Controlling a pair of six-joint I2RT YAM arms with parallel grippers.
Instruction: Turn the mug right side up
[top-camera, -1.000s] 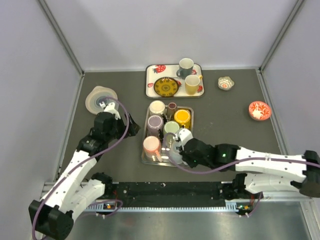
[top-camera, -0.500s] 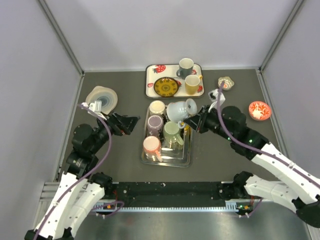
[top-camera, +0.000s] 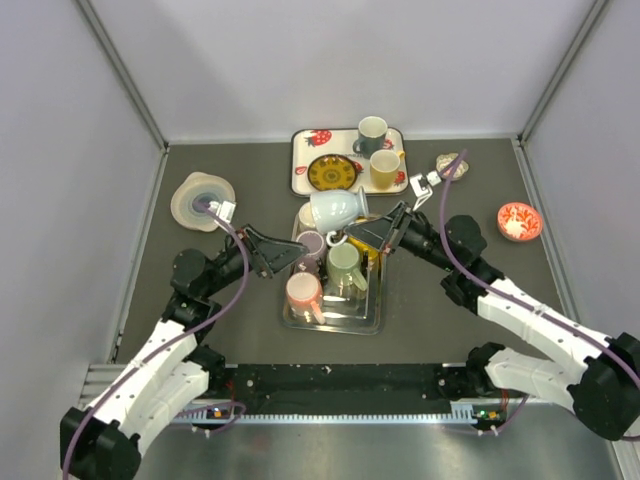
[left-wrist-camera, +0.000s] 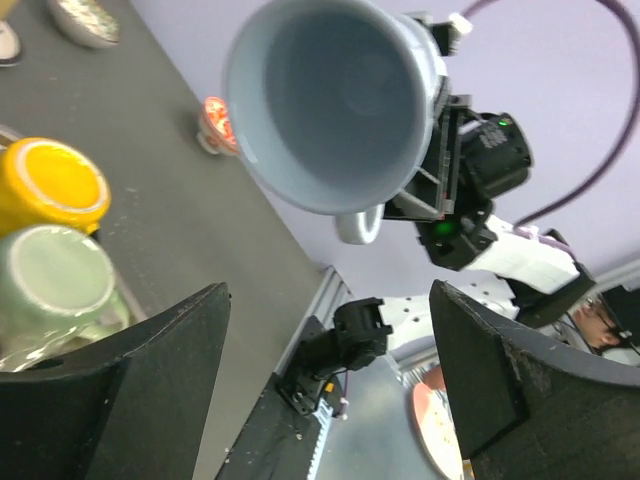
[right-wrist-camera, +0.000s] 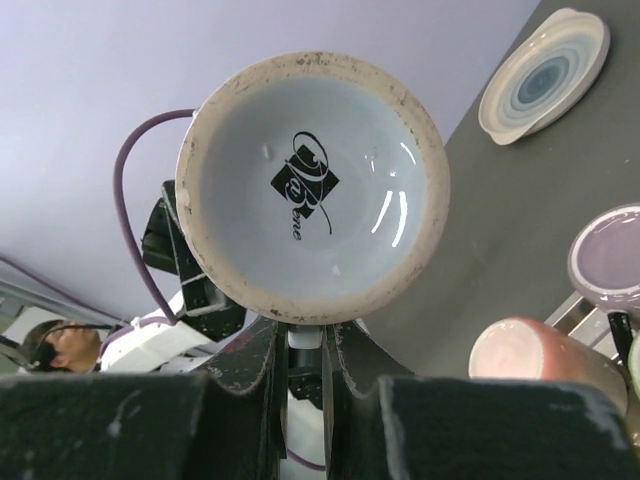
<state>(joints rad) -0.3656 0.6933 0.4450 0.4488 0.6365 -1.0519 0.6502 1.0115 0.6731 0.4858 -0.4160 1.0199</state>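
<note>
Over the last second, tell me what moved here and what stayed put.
The right claw, shut on the pale blue mug by its handle, lifted it out of the metal tray and carried it left; it now hangs sideways, mouth toward the left arm. The left claw swung from beside the blue-ringed plate toward the mug, open. The other mugs, white tray and two small bowls stayed.

At the back I see a strawberry tray (top-camera: 300, 172) holding a grey mug (top-camera: 371, 133), yellow mug (top-camera: 384, 168) and patterned plate (top-camera: 331, 173). Red bowl (top-camera: 519, 221) far right, swirled plate (top-camera: 197, 198) left.
</note>
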